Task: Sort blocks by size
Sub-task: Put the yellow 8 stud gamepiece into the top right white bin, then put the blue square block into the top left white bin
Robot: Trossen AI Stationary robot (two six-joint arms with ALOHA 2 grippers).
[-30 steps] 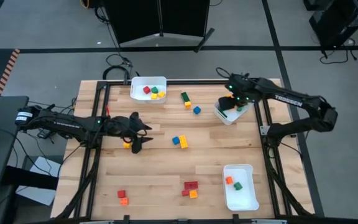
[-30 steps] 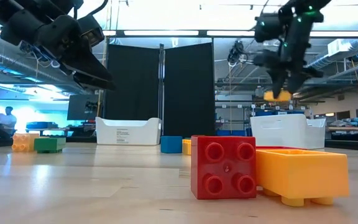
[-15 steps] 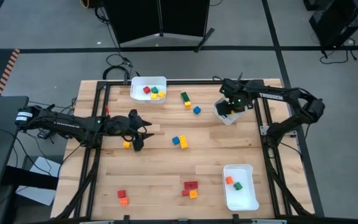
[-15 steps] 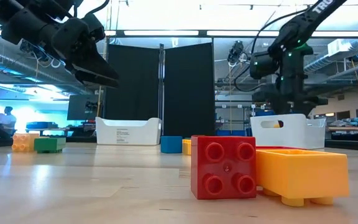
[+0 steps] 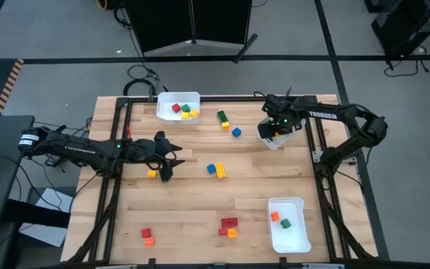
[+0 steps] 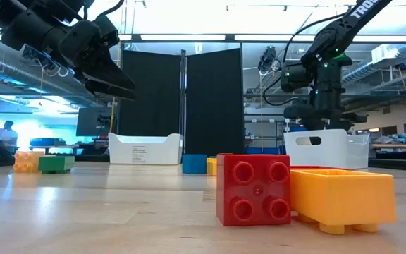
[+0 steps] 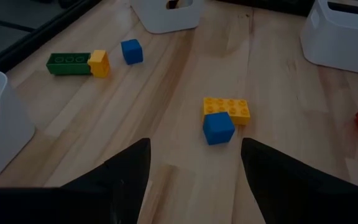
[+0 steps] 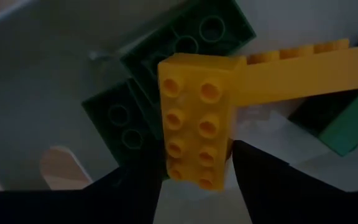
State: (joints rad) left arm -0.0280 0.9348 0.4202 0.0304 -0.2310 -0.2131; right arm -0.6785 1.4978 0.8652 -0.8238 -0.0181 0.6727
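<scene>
**Yellow brick going into the far-right bin**

Yellow plastic fills the right wrist view: a long yellow brick sits between the right gripper's two dark fingers, over dark green bricks already lying in the white bin. Whether the fingers press it or have just let go, I cannot tell. My judgement is that this is the release. To do it well, part the fingers fully, then lift straight up out of the bin so the brick is not dragged over the wall.

The left gripper hangs open above the bench, on the far side of the bench from that bin, just beside a small yellow block. Its wrist view looks on to a blue cube touching a yellow brick.

Only the right wrist view shows what lies inside the bin. Seen from above, the arm covers that, but this view alone lays out the loose blocks, with red and orange ones near the bench's front edge. The low view shows the right gripper down at the bin's rim.
</scene>
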